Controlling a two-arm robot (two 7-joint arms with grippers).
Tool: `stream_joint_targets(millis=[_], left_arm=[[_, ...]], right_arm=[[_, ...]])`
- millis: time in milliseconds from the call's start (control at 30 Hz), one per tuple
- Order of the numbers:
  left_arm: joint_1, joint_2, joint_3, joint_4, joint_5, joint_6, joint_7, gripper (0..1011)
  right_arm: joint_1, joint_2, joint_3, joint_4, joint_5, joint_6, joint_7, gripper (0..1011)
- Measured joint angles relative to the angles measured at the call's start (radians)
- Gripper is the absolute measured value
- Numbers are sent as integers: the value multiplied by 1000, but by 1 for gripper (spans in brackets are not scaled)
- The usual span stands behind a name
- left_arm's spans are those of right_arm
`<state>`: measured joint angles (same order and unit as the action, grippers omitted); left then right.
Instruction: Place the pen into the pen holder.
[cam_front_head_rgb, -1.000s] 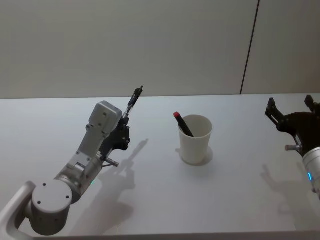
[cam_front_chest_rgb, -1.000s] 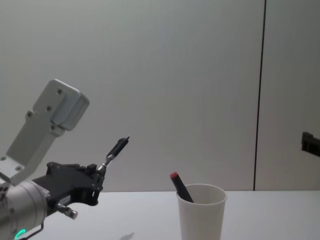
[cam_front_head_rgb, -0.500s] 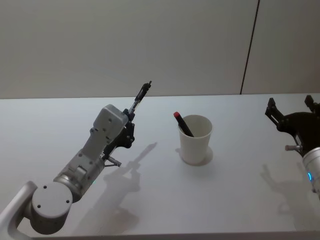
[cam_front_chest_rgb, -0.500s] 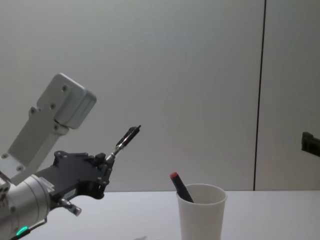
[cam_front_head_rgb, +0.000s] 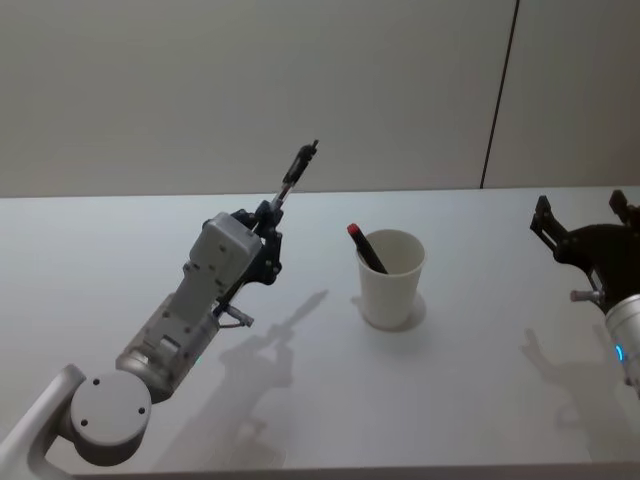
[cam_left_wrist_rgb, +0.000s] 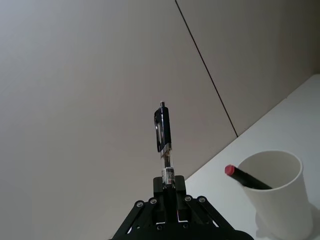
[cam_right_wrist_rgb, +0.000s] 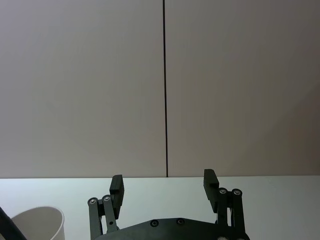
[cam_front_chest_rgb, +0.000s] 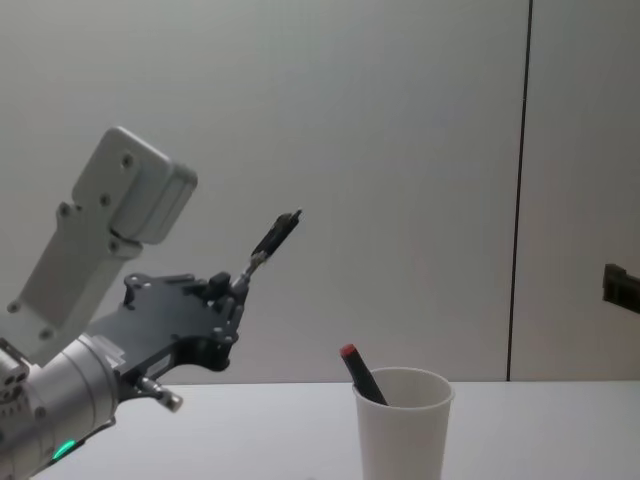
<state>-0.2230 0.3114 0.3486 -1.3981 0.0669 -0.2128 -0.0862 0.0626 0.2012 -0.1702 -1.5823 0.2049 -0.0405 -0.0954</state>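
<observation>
My left gripper (cam_front_head_rgb: 268, 212) is shut on the lower end of a black pen (cam_front_head_rgb: 298, 170), which points up and away over the table, left of the pen holder. The pen holder (cam_front_head_rgb: 392, 280) is a white paper cup standing upright at mid-table, with a dark red-capped pen (cam_front_head_rgb: 365, 247) leaning inside it. In the chest view the held pen (cam_front_chest_rgb: 275, 237) is raised above rim height of the cup (cam_front_chest_rgb: 402, 430). The left wrist view shows the pen (cam_left_wrist_rgb: 163, 132) between the shut fingers, the cup (cam_left_wrist_rgb: 280, 200) beyond. My right gripper (cam_front_head_rgb: 580, 203) stays open at the right.
The white table (cam_front_head_rgb: 320, 400) runs to a plain grey wall with a dark vertical seam (cam_front_head_rgb: 498, 100). The right wrist view shows the cup's rim (cam_right_wrist_rgb: 37, 220) beside the open right gripper (cam_right_wrist_rgb: 163, 179).
My left gripper has risen and moved right toward the cup, carrying the pen with it. The cup, the pen inside it and the right arm have not moved.
</observation>
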Motion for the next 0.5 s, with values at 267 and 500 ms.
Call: stream_joint_targets(millis=[267,500], left_arm=[[-21,-8,-2,32,-31,-99,-69,137],[-47,-15,-6,68,-63,-172,-142,137]], right_arm=[[0,0,0,0,0,0,0,1001],[0,0,0,0,0,0,0,1001]])
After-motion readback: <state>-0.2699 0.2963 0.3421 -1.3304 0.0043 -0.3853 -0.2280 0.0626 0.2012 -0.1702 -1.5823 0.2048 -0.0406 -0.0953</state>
